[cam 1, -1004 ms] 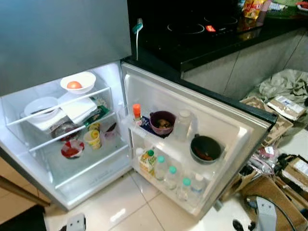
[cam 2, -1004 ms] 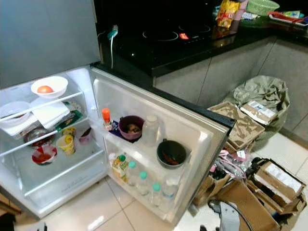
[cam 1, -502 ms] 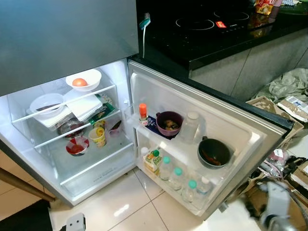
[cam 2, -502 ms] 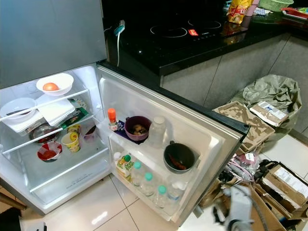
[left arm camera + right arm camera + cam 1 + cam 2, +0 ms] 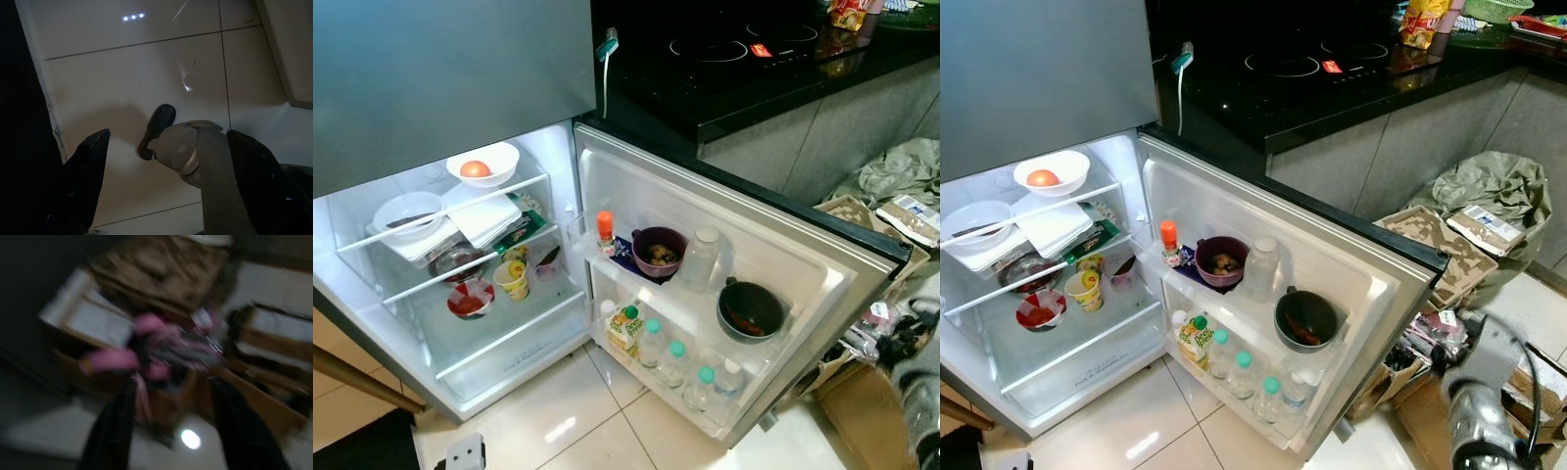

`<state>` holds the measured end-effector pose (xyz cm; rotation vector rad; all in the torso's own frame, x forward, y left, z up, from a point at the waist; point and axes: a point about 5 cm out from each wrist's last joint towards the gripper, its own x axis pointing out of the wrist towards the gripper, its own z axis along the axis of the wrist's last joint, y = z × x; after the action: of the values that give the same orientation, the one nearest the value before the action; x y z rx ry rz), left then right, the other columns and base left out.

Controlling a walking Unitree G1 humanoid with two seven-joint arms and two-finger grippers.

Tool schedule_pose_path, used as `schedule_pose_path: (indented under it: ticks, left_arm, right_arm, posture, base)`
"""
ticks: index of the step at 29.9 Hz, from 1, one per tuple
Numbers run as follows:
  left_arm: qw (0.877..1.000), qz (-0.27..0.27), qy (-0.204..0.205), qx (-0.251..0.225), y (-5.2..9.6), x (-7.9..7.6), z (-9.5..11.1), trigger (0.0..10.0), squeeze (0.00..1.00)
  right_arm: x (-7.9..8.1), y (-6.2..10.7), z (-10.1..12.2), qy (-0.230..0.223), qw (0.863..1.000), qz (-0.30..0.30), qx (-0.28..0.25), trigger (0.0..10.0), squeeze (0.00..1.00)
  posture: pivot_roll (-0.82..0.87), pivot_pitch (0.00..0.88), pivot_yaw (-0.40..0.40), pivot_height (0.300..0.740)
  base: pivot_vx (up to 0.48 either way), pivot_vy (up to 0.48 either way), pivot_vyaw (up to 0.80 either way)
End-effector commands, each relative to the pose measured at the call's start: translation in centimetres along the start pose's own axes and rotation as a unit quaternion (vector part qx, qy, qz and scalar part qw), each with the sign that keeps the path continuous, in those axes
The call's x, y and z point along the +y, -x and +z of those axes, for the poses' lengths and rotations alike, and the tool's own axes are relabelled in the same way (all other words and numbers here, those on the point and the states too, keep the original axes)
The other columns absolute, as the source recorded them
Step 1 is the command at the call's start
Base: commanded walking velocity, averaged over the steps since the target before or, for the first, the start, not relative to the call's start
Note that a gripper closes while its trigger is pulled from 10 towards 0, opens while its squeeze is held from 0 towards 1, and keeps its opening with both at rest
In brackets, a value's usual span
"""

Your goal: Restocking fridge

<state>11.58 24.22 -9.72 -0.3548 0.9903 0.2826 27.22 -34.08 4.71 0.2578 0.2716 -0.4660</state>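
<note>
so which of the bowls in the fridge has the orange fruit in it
The round white bowl on the top glass shelf at the back, holding one orange fruit. The purple bowl and black bowl sit in the door racks.

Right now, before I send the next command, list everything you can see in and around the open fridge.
fridge: 1, grey, door open
white bowl: 1, holds an orange-red round item, top shelf
clear lidded bowl: 1, top shelf, beside the white bowl
yellow cup: 1, lower shelf
red-filled dish: 1, lower shelf
orange-capped bottle: 1, upper door rack
purple bowl: 1, upper door rack
clear jar: 1, beside the purple bowl
dark pot: 1, door rack
juice carton: 1, green-capped, bottom door rack
water bottles: about 4, teal caps, bottom door rack
hob: 1, black, on the counter
cardboard boxes: several, brown, floor
left gripper: open, over floor tiles
right gripper: open, blurred, near boxes
</note>
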Motion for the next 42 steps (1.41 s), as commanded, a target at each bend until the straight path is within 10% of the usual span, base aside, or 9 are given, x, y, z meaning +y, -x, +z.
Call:
schedule_pose_path:
  ticks: [1, 2, 12, 15, 16, 21, 25, 30, 42]
  left_arm:
    - [1.000, -0.003, 0.002, 0.013, 0.0, -0.3, -0.7, 10.0, 0.00]
    - [1.000, -0.003, 0.002, 0.013, 0.0, -0.3, -0.8, 10.0, 0.00]
    - [1.000, -0.004, 0.005, 0.014, 0.0, -0.3, -0.9, 10.0, 0.00]
    - [1.000, -0.006, 0.005, 0.015, 0.0, -0.4, -0.9, 10.0, 0.00]
    - [1.000, -0.007, 0.005, 0.016, 0.0, -0.5, -0.9, 10.0, 0.00]
    - [1.000, -0.007, 0.004, 0.016, 0.0, -0.5, -0.9, 10.0, 0.00]
    - [1.000, -0.007, 0.003, 0.016, 0.0, -0.5, -0.9, 10.0, 0.00]
    - [1.000, -0.008, 0.000, 0.020, 0.0, -0.5, -1.1, 10.0, 0.00]
    - [0.999, -0.007, -0.007, 0.032, 0.0, -0.7, -1.4, 10.0, 0.00]
  right_arm:
    - [0.7, -0.3, 1.2, -0.046, 0.998, 0.043, -0.024, 3.2, 0.00]
    - [1.7, -0.5, 1.6, -0.052, 0.994, 0.089, -0.026, 10.0, 0.00]
    - [5.8, -0.1, 0.7, -0.001, 0.953, 0.302, 0.019, 10.0, 0.00]
    - [6.8, 0.8, -0.5, 0.016, 0.923, 0.381, 0.050, 10.0, 0.00]
    - [7.7, 1.7, -1.6, 0.013, 0.886, 0.457, 0.077, 10.0, 0.00]
    - [8.2, 2.8, -2.5, 0.013, 0.844, 0.525, 0.106, 10.0, 0.00]
    - [7.9, 2.8, -2.9, 0.016, 0.847, 0.518, 0.114, 10.0, 0.00]
    - [4.2, 2.7, -6.1, 0.072, 0.927, 0.325, 0.174, 10.0, 0.00]
    - [0.4, 6.9, -13.4, 0.100, 0.928, 0.190, 0.304, 10.0, 0.00]
  posture:
    - [-0.01, 0.000, -0.033, 0.740]
    - [0.00, 0.000, -0.037, 0.740]
    - [-0.01, 0.000, -0.037, 0.740]
    - [-0.01, 0.000, -0.037, 0.740]
    - [-0.01, 0.000, -0.037, 0.740]
    - [-0.01, 0.000, -0.037, 0.740]
    - [-0.01, 0.000, -0.037, 0.740]
    - [-0.02, 0.000, -0.039, 0.740]
    - [-0.01, 0.000, -0.042, 0.740]
  base:
    - [0.000, 0.000, 0.00]
    - [0.000, 0.000, 0.00]
    - [0.000, 0.000, 0.00]
    - [0.000, 0.000, 0.00]
    - [0.000, 0.000, 0.00]
    - [0.000, 0.000, 0.00]
    - [0.000, 0.000, 0.00]
    - [0.000, 0.000, 0.00]
    - [-0.027, 0.000, 0.00]
